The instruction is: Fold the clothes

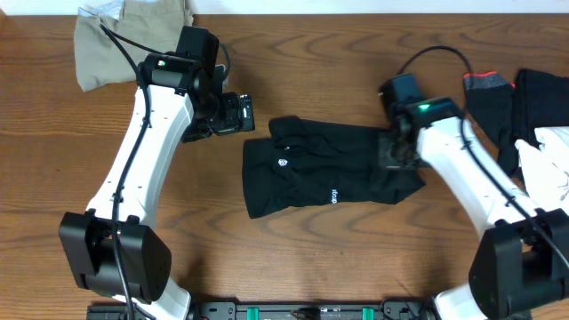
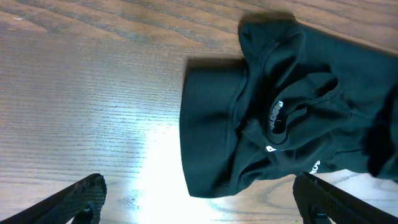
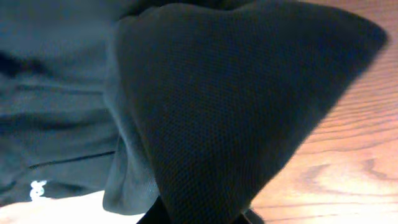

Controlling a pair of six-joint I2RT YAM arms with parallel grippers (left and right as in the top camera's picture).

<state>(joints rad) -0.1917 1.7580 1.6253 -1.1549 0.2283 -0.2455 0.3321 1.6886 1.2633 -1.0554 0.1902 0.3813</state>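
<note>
A black garment (image 1: 311, 169) with small white logos lies partly folded in the middle of the table. My left gripper (image 1: 238, 114) hovers just left of its upper left corner, open and empty; in the left wrist view the garment (image 2: 280, 106) lies ahead between my spread fingers (image 2: 199, 202). My right gripper (image 1: 394, 149) is at the garment's right edge, shut on a fold of the black fabric (image 3: 236, 118), which fills the right wrist view and hides the fingertips.
A folded beige garment (image 1: 111, 40) lies at the back left corner. A pile of dark and white clothes (image 1: 533, 116) sits at the right edge, with a red-trimmed item (image 1: 487, 82) next to it.
</note>
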